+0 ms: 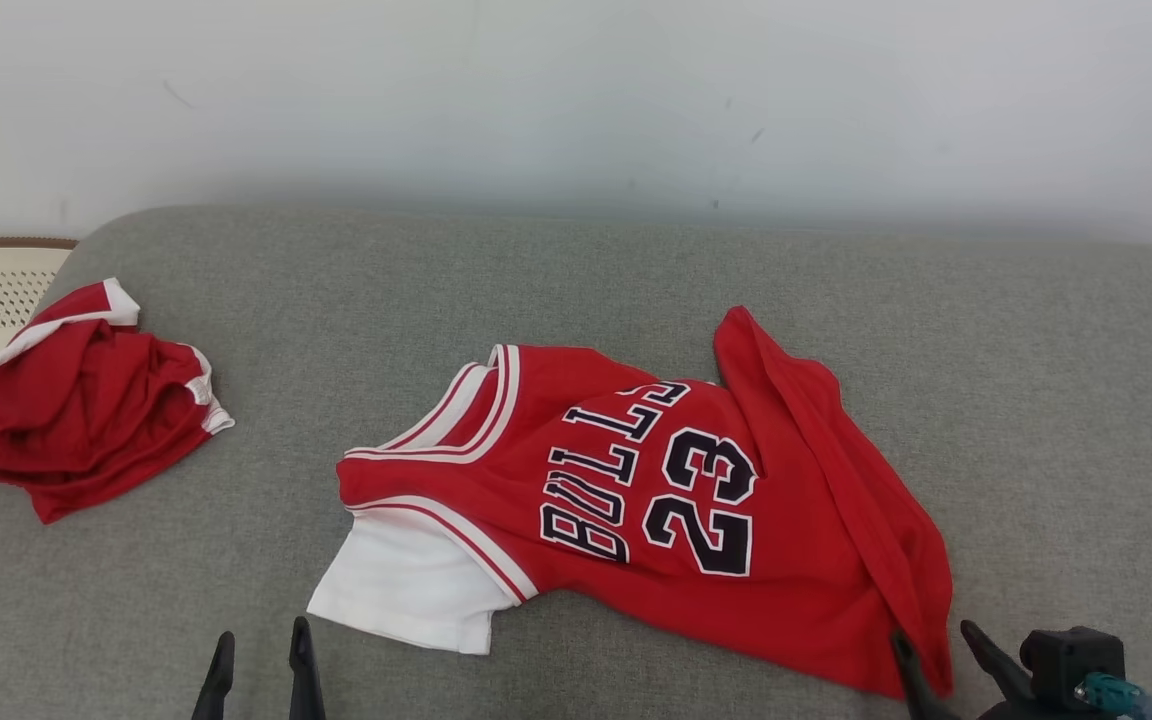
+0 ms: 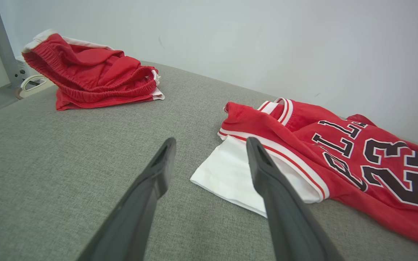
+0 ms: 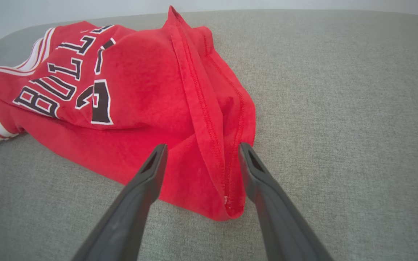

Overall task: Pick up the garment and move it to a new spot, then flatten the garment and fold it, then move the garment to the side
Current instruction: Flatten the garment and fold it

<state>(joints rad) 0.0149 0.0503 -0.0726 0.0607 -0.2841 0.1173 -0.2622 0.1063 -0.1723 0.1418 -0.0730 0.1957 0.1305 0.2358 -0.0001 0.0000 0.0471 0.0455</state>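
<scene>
Red jersey, rumpled, mid grey cushion. Right gripper at its 5 o'clock: jaws spread, hem corner between them. Left gripper at its 7 o'clock: jaws spread, empty.

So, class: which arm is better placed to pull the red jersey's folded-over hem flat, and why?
Probably right. The right tool, open, is at the hem corner of the red number-23 basketball jersey; the left tool, open, hovers by its white sleeve, far from that fold.
</scene>
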